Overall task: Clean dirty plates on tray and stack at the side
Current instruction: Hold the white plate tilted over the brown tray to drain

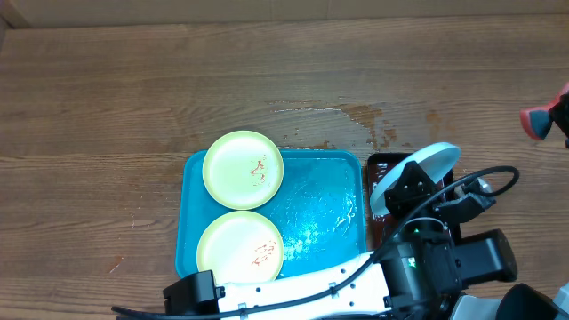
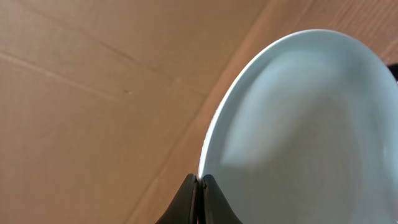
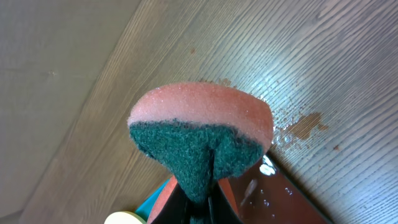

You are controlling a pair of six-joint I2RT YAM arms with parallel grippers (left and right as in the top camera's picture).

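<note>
Overhead, the wooden table [image 1: 133, 107] fills the view, and the turquoise tray [image 1: 324, 191] lies on it near the bottom middle, its bare right half glistening with water. A white left arm [image 1: 311, 284] runs along the tray's near edge towards its right side.

Two pale yellow-green plates lie flat in the left half of the tray. One plate [image 1: 243, 169] sits at the far left corner, slightly overlapping the rim. The other plate [image 1: 240, 247] sits at the near left corner, just beside the first. The mint-blue plate [image 1: 427, 164] is off the tray, held tilted just past the tray's right edge, above a smaller dark red-brown tray [image 1: 378, 164] that lies right beside the turquoise one.

In the left wrist view, the left gripper [image 2: 200, 182] has its jaws closed tight on the lower rim of that mint-blue plate [image 2: 311, 124].

Well to the right of the tray, at the frame's edge, the right gripper [image 3: 199, 193] holds a sponge [image 3: 202, 124] above the table. Its jaws squeeze the green scouring face so that the pink foam bulges on top.

A wet patch [image 1: 356, 116] marks the table just beyond the tray's far right corner. Small reddish sauce smears [image 1: 259, 166] show on both yellow-green plates.
</note>
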